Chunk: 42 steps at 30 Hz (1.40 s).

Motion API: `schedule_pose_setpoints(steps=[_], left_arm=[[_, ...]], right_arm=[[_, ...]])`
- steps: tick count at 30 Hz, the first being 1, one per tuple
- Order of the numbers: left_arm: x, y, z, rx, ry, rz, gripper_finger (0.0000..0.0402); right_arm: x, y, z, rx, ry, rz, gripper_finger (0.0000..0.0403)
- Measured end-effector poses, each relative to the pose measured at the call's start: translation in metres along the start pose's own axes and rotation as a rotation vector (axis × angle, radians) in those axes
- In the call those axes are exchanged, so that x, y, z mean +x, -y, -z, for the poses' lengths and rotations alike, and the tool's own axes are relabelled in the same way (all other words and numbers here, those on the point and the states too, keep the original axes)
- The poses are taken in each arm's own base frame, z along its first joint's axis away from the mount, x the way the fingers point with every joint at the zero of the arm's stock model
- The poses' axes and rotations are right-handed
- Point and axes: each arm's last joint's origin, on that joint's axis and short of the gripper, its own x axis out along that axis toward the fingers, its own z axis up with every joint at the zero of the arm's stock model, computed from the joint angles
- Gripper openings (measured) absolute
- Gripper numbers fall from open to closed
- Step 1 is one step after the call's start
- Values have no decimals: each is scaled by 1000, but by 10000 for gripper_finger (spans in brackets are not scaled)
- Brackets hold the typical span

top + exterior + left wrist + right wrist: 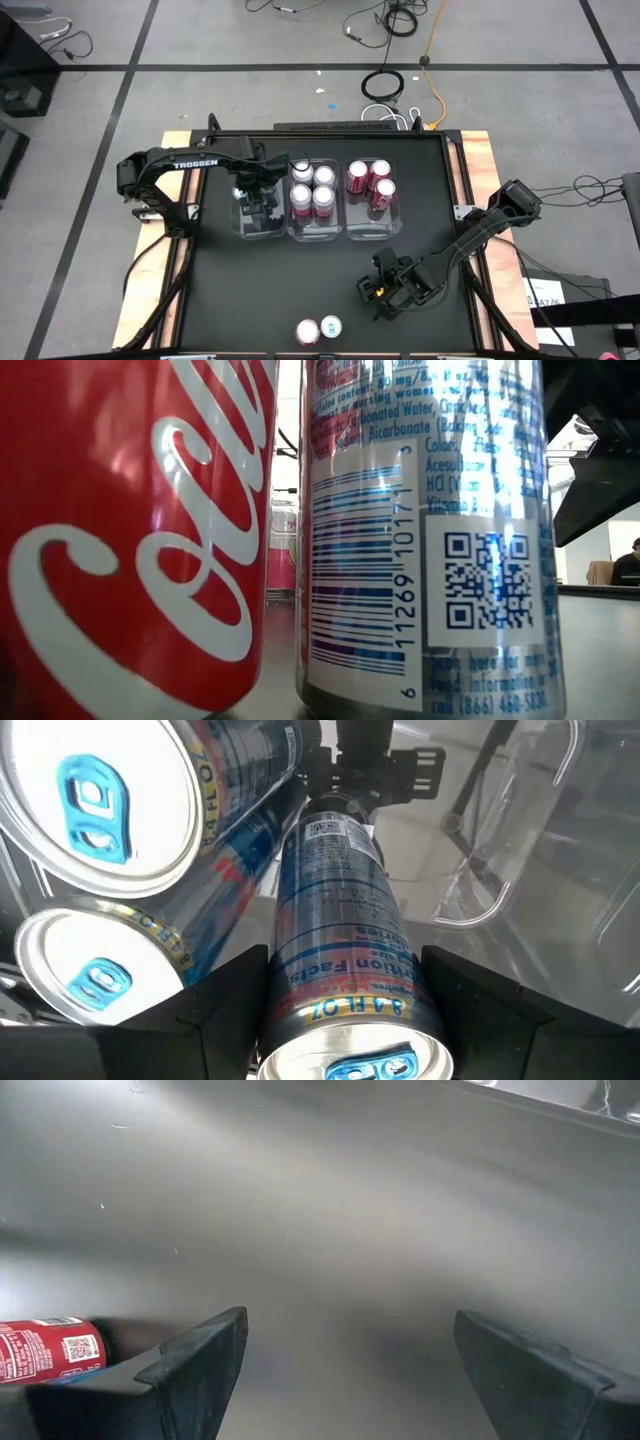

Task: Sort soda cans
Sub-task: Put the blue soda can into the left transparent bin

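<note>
The left gripper [262, 200] is down inside the left bin [243, 228], fingers clamped either side of a blue-printed can [345, 960]. From the wrist camera that can stands between the pads, with two more blue-tabbed cans [100, 810] packed right beside it. The middle bin [312, 232] holds four pink-and-white cans [312, 188], and the right bin [375, 228] three dark red cans [370, 183].

Over on the near right, the right gripper [385, 290] hangs low over bare table, fingers spread wide with nothing between them. Two cans wait at the near edge: a red one [307, 331] and a blue one [331, 325], touching or nearly so.

Now the worry. That left bin is crowded, so if the fingers part while pressed close to the neighbours, I'd guess a pad could nudge one over on the way out. And at the near edge, the pair stand so tight that a wide-open approach could catch both, tipping or rolling one off the table.
</note>
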Motion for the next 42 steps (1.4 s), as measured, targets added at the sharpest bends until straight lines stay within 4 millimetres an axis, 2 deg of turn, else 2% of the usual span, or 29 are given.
schedule_pose_setpoints(steps=[3,17,24,42], left_arm=[[0,1,1,-37,-8,33,263],[1,-3,0,0,3,23,263],[20,-1,5,-4,-61,36,263],[22,-1,5,0,-51,29,263]], right_arm=[[0,-1,0,3,-1,-8,348],[0,-2,1,-2,-6,-20,348],[0,-3,1,3,-8,-31,348],[0,-4,1,-9,-11,-43,348]])
